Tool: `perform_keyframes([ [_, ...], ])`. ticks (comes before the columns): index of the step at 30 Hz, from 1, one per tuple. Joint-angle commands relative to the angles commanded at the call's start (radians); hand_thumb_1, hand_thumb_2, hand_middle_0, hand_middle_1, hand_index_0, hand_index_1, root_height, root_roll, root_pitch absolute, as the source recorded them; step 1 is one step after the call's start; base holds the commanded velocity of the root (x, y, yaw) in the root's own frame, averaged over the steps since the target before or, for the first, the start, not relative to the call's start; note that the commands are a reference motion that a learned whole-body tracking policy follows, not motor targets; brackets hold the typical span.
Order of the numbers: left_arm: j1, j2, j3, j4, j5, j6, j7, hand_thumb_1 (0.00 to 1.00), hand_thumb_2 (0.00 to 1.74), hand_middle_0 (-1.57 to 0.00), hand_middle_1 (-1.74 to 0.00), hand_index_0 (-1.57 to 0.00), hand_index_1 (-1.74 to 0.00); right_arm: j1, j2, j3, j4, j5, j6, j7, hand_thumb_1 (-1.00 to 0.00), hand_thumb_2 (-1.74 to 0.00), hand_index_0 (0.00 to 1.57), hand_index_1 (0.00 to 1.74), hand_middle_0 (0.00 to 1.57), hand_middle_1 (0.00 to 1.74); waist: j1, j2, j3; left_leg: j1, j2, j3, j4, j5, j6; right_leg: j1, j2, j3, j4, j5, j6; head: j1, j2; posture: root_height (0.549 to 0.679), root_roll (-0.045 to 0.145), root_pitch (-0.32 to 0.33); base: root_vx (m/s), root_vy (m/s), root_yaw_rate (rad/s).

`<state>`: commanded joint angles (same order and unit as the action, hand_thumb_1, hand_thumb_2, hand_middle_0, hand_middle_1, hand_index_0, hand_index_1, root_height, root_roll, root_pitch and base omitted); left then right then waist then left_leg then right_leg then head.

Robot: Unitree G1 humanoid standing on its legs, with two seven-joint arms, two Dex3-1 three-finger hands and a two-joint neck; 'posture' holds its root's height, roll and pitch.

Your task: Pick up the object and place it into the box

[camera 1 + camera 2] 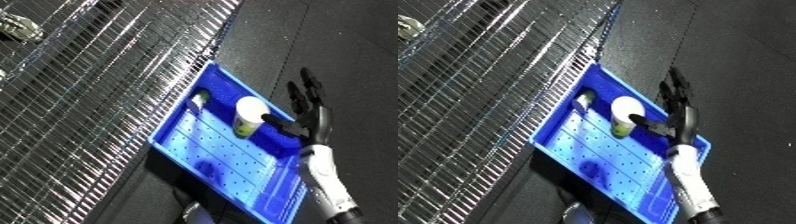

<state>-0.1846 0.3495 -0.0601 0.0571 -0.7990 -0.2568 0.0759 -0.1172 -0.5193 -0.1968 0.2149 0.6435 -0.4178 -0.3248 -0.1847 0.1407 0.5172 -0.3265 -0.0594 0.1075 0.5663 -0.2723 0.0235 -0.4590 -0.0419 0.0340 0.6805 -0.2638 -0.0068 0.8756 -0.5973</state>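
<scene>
A blue bin point(222, 167) with a perforated floor lies slanted in the middle of the view. In the air above its floor is a small white and green container, white end up, tilted near the bin's right wall. My right hand point(313, 116) hovers over that right rim with its fingers straight and pointing away from me. Its thumb reaches left and ends at the container's side; I cannot tell whether it touches. A second small white and green object point(199, 99) lies in the bin's far corner. My left hand shows in neither view.
A shiny wire rack point(80, 100) fills the left side and borders the bin's left rim. A dark surface point(338, 45) extends to the right of the bin and beyond it. A grey shape point(191, 212) sits at the lower edge.
</scene>
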Motion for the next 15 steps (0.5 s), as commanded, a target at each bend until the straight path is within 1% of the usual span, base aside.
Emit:
perform_keyframes([
  [5,-0.004,-0.002,-0.005,0.002,0.001,0.004,0.001,1.0,1.74,-1.57,-1.74,-1.57,-1.74,-0.002,0.017,0.008,-0.013,0.056,0.01,0.045,0.0,0.0,0.0,0.0,0.0,0.0,0.005,-0.002,-0.001,0.001,-0.001,-0.004,-0.004,0.003,-0.0001,0.002,0.0,-0.003,0.0,0.0,-0.0011,-0.018,-0.004,0.65,0.105,0.055,-0.001,-0.013,0.039],
  [8,-0.003,-0.003,-0.004,0.004,-0.007,0.004,-0.003,1.0,1.74,-1.57,-1.74,-1.57,-1.74,0.002,0.026,0.013,-0.024,0.058,0.018,0.063,0.0,0.0,0.0,0.0,0.0,0.0,0.008,-0.007,-0.003,0.002,-0.001,-0.007,-0.005,0.004,0.0005,0.005,0.0005,-0.004,-0.001,-0.001,-0.0024,-0.032,-0.008,0.651,0.104,0.053,0.007,-0.012,0.035],
  [11,0.002,-0.006,-0.008,0.004,-0.017,0.007,-0.01,1.0,1.74,-1.57,-1.74,-1.57,-1.74,0.005,0.031,0.023,-0.045,0.029,0.02,0.069,0.0,0.0,0.0,0.0,0.0,0.0,0.012,-0.013,-0.006,0.001,0.0,-0.01,-0.002,0.003,0.0019,0.008,0.0005,-0.007,0.002,-0.003,-0.004,-0.061,-0.009,0.65,0.104,0.05,0.013,-0.018,0.034],
  [15,0.011,-0.007,-0.016,-0.007,-0.013,0.015,-0.013,1.0,1.74,-1.57,-1.74,-1.57,-1.74,0.003,0.032,0.044,-0.1,-0.045,0.04,0.099,0.0,0.0,0.0,0.0,0.0,0.0,0.022,-0.019,-0.011,0.001,-0.001,-0.018,0.001,0.004,0.0025,0.016,-0.0017,-0.012,0.002,-0.005,-0.0055,-0.113,-0.013,0.651,0.104,0.045,0.019,-0.019,0.064],
])
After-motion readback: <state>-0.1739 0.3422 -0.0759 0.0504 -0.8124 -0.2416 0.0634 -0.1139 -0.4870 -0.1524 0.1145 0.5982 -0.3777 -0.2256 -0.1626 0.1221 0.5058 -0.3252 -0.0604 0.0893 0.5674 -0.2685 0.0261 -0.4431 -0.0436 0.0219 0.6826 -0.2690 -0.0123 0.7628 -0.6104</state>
